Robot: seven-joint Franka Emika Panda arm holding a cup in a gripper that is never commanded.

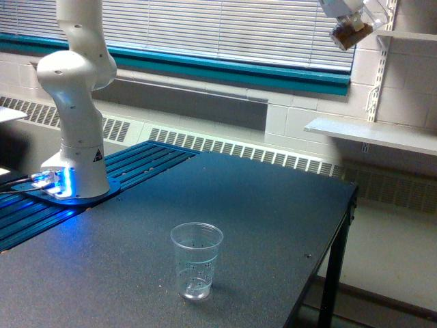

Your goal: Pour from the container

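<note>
The container point(351, 33) was at the upper right of the frame, tilted and holding brown material, gripped by the gripper point(341, 10). The smaller dotted cup point(196, 260) stood far below on the table point(273, 205). I think the arm should first come directly above that cup before tilting more.

A dark speckled table point(259, 205) is set before a white block wall point(300, 116); closed blinds point(225, 31) are seen above a teal sill point(232, 68).

The gripper point(345, 10) is cut off by the exterior view's top edge, its jaws unseen, and the container point(351, 33) it carries holds something brown, too blurred to identify.
</note>
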